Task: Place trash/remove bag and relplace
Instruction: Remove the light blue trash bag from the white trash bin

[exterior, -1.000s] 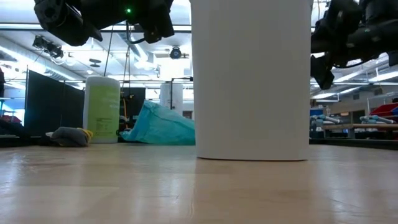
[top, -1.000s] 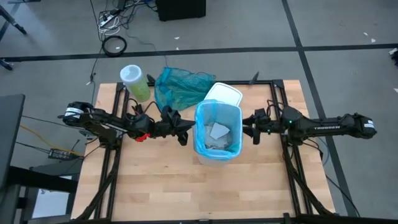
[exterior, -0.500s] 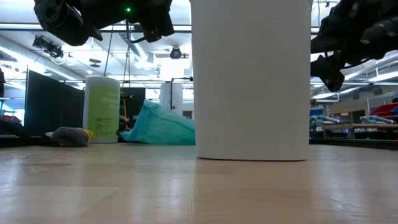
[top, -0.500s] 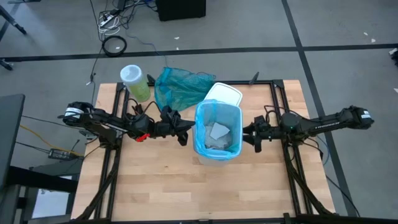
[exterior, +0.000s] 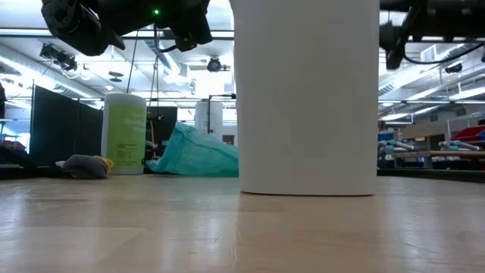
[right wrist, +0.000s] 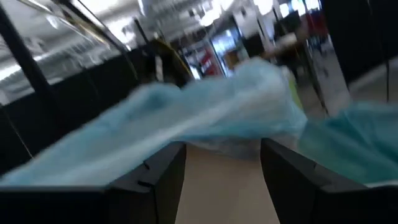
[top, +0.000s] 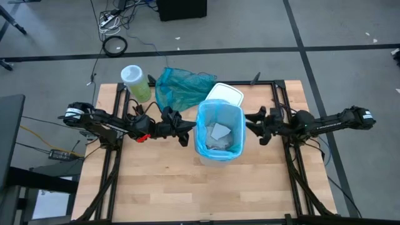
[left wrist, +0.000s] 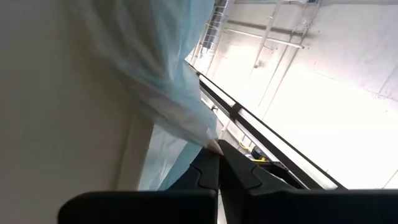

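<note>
Two dark, six-joint robot arms of matte black segments: the left arm [top: 106,124] carries a red patch near its wrist, a white label at its outer end and thin black cables looped along it; the right arm [top: 325,124] bears white lettering and a small green light.

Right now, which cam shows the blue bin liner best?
High view: the blue bin liner rings the whole bin rim. Left wrist shows only a pinched fold, right wrist a blurred edge; low view shows none.
</note>
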